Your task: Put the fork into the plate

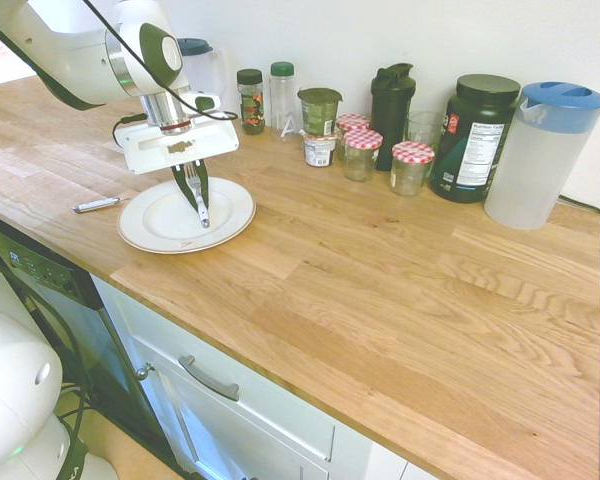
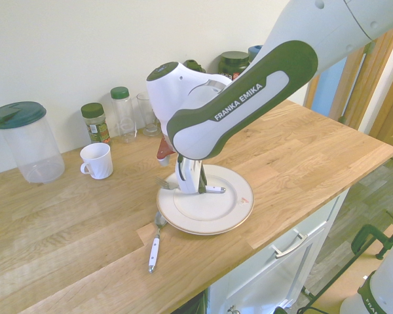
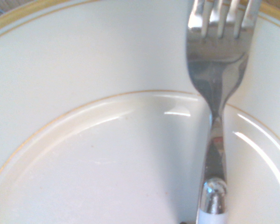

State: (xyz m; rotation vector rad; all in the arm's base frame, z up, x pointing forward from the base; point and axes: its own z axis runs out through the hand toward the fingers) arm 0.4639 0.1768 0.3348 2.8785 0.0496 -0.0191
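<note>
I have the gripper (image 1: 197,192) clamped on the fork (image 1: 197,195), held over the plate (image 1: 230,222) with its handle end low above the plate's well. The plate sits near the worktop's (image 1: 400,300) front edge; bare wood lies open toward the pitcher (image 1: 542,152). 1 small utensil (image 1: 98,204) lies just beside the rim. The arm hides the fingertips in the second exterior view.

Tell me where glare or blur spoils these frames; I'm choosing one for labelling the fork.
First exterior view: window glare washes out the top left corner, yet the fork over the plate reads clearly. Second exterior view: evenly lit, but the arm hides much of the fork. Wrist view: soft focus, bright streaks on the plate's inner rim, tines cropped.
</note>
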